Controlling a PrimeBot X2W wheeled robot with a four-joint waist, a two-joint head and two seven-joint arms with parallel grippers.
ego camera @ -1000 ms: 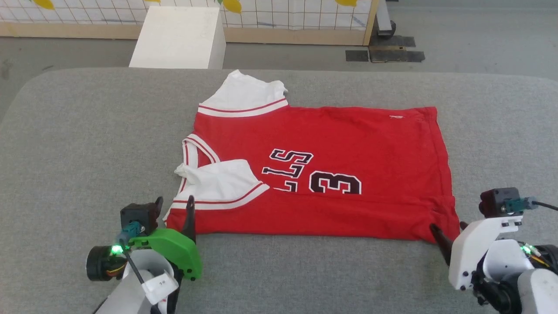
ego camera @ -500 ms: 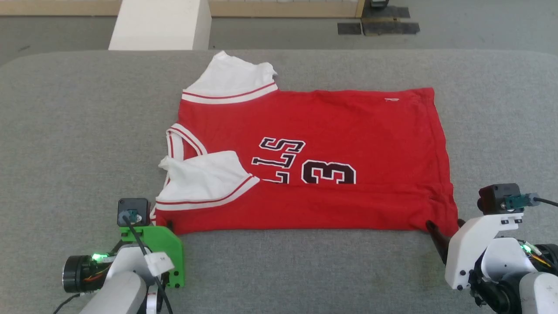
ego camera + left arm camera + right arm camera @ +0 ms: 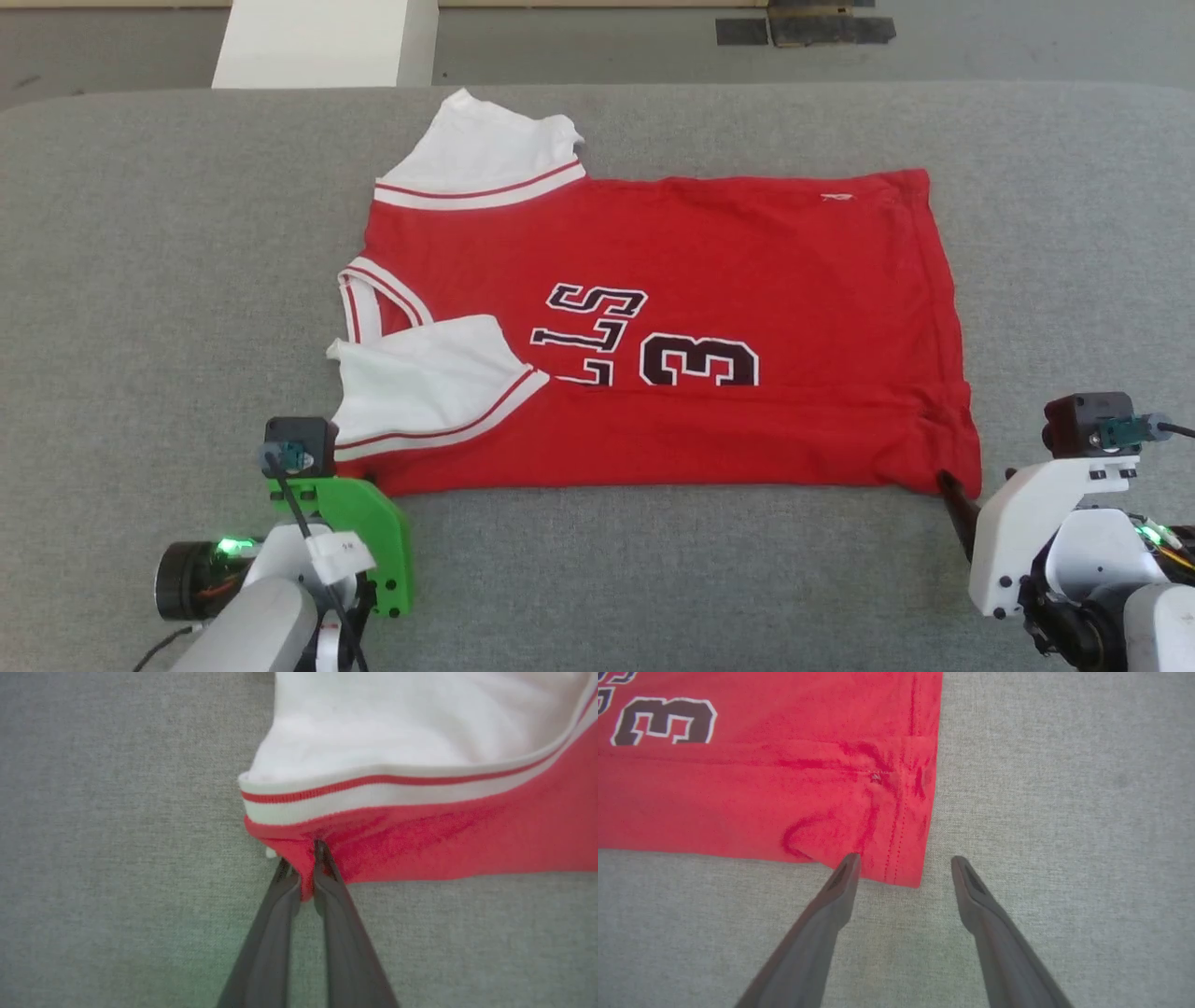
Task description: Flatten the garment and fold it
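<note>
The garment, a red jersey with white sleeves and a black number 3, lies flat and sideways on the grey table, collar to the left. Its near sleeve is folded in over the body. In the left wrist view my left gripper is shut on the red near-left corner of the garment, just below the striped sleeve trim. In the head view its green mount covers those fingertips. My right gripper stands open, its two fingers either side of the garment's near-right hem corner, low over the cloth.
The grey padded table spreads wide on all sides of the shirt. A white box stands on the floor beyond the far edge, with dark floor mats further right.
The head camera has tilted down. My left gripper moved in to the shirt's near-left corner and shut on it. The right gripper stays open at the near-right corner.
</note>
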